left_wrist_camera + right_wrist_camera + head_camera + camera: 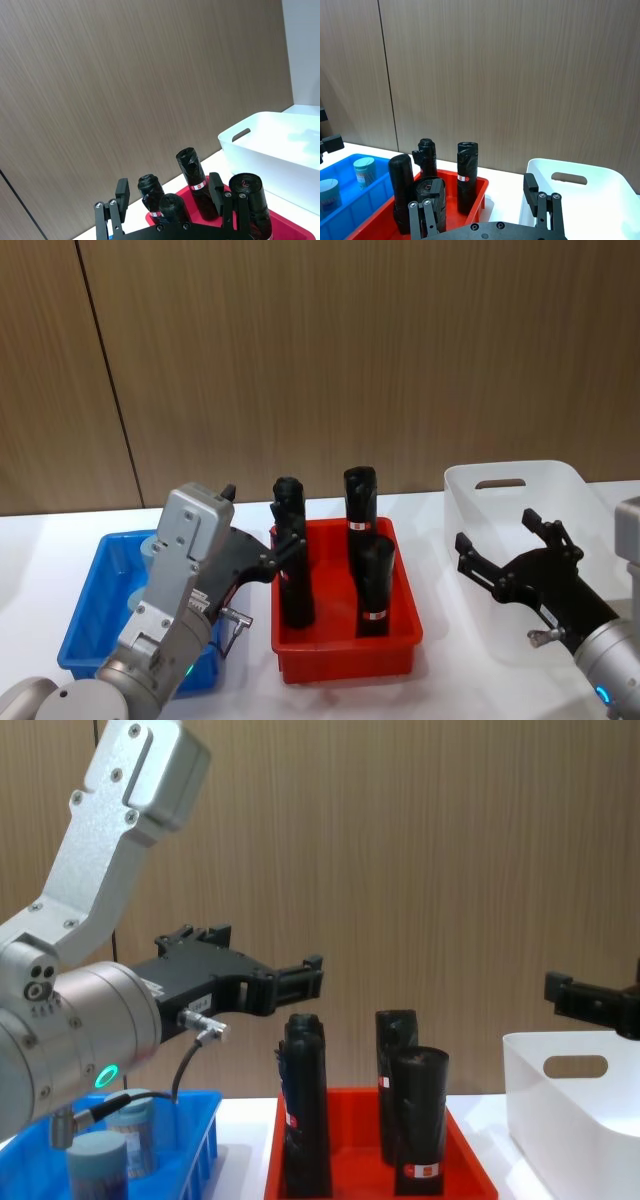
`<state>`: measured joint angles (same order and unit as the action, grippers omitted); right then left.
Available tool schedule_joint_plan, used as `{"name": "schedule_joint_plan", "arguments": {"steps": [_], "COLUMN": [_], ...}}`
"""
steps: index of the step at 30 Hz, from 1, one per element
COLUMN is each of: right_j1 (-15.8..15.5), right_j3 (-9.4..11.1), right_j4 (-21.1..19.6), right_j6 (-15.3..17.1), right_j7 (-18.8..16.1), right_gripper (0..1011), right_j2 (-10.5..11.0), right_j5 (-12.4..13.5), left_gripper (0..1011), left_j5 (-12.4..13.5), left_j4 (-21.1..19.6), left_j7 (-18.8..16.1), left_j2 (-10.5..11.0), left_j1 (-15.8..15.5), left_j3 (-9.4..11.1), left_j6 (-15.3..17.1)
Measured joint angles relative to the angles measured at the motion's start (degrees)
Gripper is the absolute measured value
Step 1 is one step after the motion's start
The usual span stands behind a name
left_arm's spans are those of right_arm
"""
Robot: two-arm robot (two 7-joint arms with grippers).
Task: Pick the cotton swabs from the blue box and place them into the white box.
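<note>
Two cotton swabs jars with pale lids stand in the blue box at the table's left; the chest view shows them low down. My left gripper hovers above the blue box's right side, open and empty, its fingers pointing toward the red tray. In the left wrist view its fingertips frame the black rolls. My right gripper hangs open and empty over the near left part of the white box, which stands at the right with nothing visible inside.
A red tray holding several upright black rolls with red-white labels sits between the two boxes. A wood-panelled wall runs behind the white table. The left arm's grey body rises large above the blue box.
</note>
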<state>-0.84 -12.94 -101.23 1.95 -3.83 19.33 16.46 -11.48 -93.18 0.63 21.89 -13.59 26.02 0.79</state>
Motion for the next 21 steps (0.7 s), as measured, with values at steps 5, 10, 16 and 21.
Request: {"name": "schedule_joint_plan", "arguments": {"steps": [5, 10, 16, 21], "right_j1": [0.00, 0.00, 0.00, 0.00], "right_j3": [0.00, 0.00, 0.00, 0.00], "right_j4": [0.00, 0.00, 0.00, 0.00], "right_j6": [0.00, 0.00, 0.00, 0.00], "right_j7": [0.00, 0.00, 0.00, 0.00], "right_gripper": [1001, 1001, 1001, 1001], "right_j2": [0.00, 0.00, 0.00, 0.00], "right_j5": [0.00, 0.00, 0.00, 0.00], "left_gripper": [1004, 1004, 1004, 1004], "left_j5": [0.00, 0.00, 0.00, 0.00], "left_j4": [0.00, 0.00, 0.00, 0.00], "left_j7": [0.00, 0.00, 0.00, 0.00], "left_j2": [0.00, 0.00, 0.00, 0.00], "left_j1": [0.00, 0.00, 0.00, 0.00], "left_j3": [0.00, 0.00, 0.00, 0.00], "left_j6": [0.00, 0.00, 0.00, 0.00]}}
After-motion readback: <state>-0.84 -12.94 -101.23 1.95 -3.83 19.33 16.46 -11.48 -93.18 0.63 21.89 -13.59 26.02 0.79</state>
